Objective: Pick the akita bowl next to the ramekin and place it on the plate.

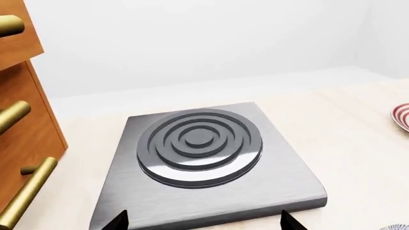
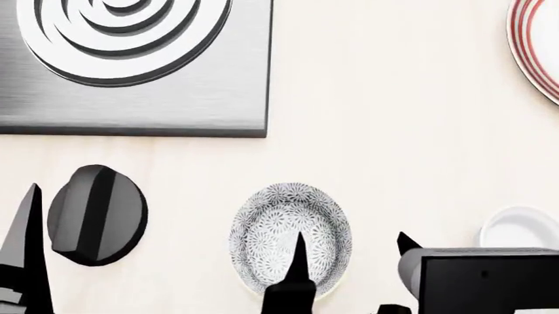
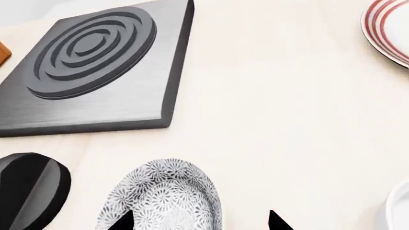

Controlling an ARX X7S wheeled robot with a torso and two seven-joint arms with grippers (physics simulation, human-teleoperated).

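The akita bowl point(image 2: 290, 239), speckled grey and white, sits on the light counter with the white ramekin point(image 2: 522, 227) to its right. The red-ringed plate point(image 2: 535, 46) lies at the far right, cut by the frame edge. My right gripper point(image 3: 199, 221) is open just above the bowl point(image 3: 163, 196): one fingertip is over its inside, the other over bare counter past its rim on the ramekin point(image 3: 399, 211) side. My left gripper point(image 1: 204, 223) is open and empty over the near edge of the steel hob point(image 1: 204, 158). The plate's edge point(image 1: 401, 117) shows in the left wrist view.
A square steel hob point(image 2: 131, 65) with a ringed burner lies at the back left. A black round knob point(image 2: 96, 214) sits left of the bowl. Wooden drawers with brass handles point(image 1: 19, 143) stand beside the hob. Bare counter point(image 2: 393, 131) spreads between bowl and plate.
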